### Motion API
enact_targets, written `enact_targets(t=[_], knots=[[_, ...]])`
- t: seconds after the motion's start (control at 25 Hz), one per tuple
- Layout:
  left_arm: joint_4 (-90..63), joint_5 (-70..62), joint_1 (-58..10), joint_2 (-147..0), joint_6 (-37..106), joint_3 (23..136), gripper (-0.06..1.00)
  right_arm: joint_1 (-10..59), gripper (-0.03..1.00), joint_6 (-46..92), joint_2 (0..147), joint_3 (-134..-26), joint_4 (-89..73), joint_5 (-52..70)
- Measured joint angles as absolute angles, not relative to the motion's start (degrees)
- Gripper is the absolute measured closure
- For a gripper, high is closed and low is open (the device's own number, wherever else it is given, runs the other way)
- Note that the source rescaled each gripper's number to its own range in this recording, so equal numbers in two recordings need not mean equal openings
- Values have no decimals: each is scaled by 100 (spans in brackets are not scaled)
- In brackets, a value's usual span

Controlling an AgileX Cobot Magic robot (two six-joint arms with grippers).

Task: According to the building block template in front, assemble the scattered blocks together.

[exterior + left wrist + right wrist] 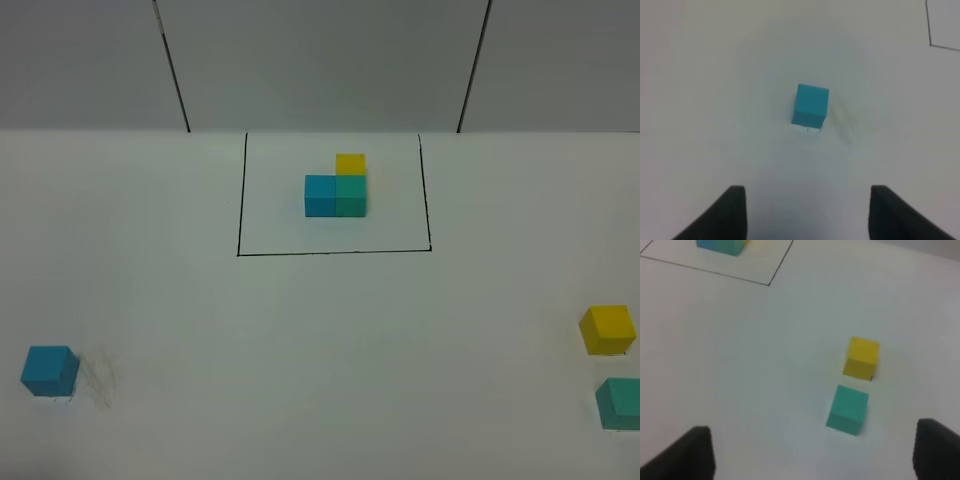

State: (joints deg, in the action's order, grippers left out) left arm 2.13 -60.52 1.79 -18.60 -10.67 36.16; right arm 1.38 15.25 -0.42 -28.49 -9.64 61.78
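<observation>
left gripper (807, 216): jaws stand apart with nothing between them. it hangs above the blue cube (810, 105), which sits alone on the white table (320, 340), ahead of the jaws and not yet between them. right gripper (815, 455): spread wide and empty, with the teal cube (847, 409) and yellow cube (862, 357) ahead of it, near each other but not touching.

template (336, 190): blue and teal side by side, yellow behind the teal, inside the black frame (240, 200) at the far middle of the table.

step in hand, as i judge it: taking the blue cube with the left arm. the cube looks slightly turned against the jaw line, so i would square the wrist to two flat faces, centre over it, then come straight down before closing. a corner grip would likely twist it.

room: in the high view the blue cube lies at the near left, well apart from everything, so the approach is free on all sides. the teal cube is cut off by that view's right border, and i cannot tell how much table lies beyond it. the yellow cube crowds its far side. the bare stretch in front of the frame looks ample for building.
</observation>
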Motion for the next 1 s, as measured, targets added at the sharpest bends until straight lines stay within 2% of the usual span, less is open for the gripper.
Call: enact_targets(t=[0.04, 0.16, 0.24, 0.32, 0.56, 1.0], knots=[[213, -6026, 179, -2182, -1040, 3735, 56, 138, 31, 1525, -42, -2849, -964, 6178], [221, -5931, 179, -3080, -1024, 4038, 23, 138, 31, 1525, -42, -2849, -964, 6178], [284, -5908, 179, -3681, -1039, 4174, 6, 138, 31, 1525, -42, -2849, -964, 6178], [477, -5847, 179, -4327, -1106, 4234, -2, 138, 31, 1525, -42, -2849, -964, 6178], [1085, -5150, 179, -5846, -1265, 4245, -6, 138, 31, 1525, -42, -2849, -964, 6178], [775, -3768, 179, -7808, -1257, 4251, -2, 138, 31, 1525, -42, -2849, -964, 6178]])
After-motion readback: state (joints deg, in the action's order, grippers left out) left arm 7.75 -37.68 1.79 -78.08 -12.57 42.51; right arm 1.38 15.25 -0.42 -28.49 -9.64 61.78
